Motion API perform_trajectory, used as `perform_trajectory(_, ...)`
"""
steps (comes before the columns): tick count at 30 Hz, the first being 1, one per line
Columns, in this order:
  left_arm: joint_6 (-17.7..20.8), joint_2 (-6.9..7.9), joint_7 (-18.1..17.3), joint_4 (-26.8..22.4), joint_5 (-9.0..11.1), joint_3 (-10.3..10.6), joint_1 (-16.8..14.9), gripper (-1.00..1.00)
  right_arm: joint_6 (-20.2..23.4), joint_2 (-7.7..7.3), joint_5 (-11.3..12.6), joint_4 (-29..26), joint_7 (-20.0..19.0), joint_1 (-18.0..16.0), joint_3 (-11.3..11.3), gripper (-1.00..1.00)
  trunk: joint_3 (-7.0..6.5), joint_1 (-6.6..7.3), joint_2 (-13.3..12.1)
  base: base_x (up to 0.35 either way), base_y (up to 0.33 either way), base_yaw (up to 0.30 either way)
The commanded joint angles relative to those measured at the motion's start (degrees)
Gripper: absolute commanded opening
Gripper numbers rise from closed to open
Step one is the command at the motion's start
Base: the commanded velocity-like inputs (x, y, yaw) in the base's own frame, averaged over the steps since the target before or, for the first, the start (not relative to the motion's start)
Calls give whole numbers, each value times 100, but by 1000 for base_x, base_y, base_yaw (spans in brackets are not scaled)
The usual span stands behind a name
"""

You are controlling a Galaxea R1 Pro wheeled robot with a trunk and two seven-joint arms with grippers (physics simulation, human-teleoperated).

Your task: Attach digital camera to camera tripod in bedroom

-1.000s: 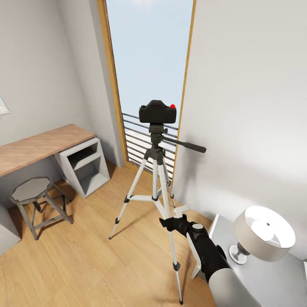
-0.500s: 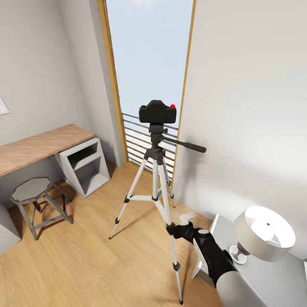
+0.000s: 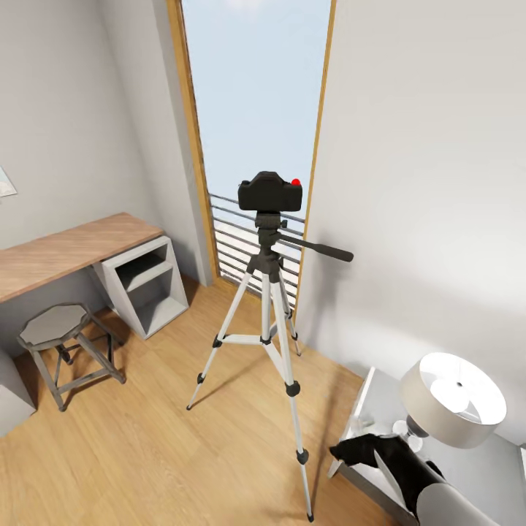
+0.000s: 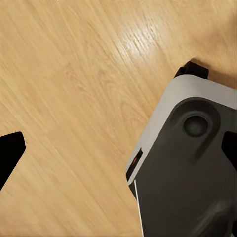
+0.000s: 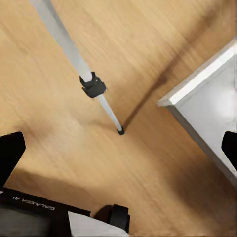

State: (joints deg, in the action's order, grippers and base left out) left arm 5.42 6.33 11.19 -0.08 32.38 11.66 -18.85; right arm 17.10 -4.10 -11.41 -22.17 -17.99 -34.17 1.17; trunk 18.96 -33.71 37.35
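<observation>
The digital camera (image 3: 269,193) sits on the black head of the camera tripod (image 3: 266,292), its red button up, in front of the tall wood-framed window (image 3: 252,109). The tripod stands on the plank floor (image 3: 146,438) with its three legs spread and its long black handle pointing away from the window toward the grey wall. The right gripper (image 3: 349,451) hangs low beside the tripod's nearest leg, by the corner of the grey side table (image 3: 380,394) that bears a lamp (image 3: 449,400); the camera is far above it and well apart. In the right wrist view that leg (image 5: 74,54) runs down to its foot on the floor, and the two fingertips (image 5: 10,155) stand wide apart with nothing between them. The left gripper (image 4: 118,153) is likewise spread, over bare floor beside the robot's base (image 4: 187,163)
</observation>
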Motion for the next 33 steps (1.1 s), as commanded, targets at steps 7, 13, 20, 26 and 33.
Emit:
perform_trajectory(7,-153,-21,15,-1,73,42,-4,100,13,-341,-49,780,5,-2,11,100,7,-1,6,0,0,0)
perform_trajectory(13,-364,-104,15,-1,99,39,-4,100,-125,-508,-41,1623,27,-2,14,100,7,-1,6,0,0,0)
perform_trajectory(20,-424,-164,15,-1,115,37,-4,100,-350,-556,-24,2228,37,-17,13,100,7,-1,6,0,0,0)
perform_trajectory(26,-427,-196,15,4,118,35,-4,100,-393,-563,-20,2363,43,-58,14,100,7,-1,6,0,0,0)
perform_trajectory(33,-428,-241,15,2,119,37,-4,100,-405,-565,-12,2404,49,-80,15,100,7,-1,6,0,0,0)
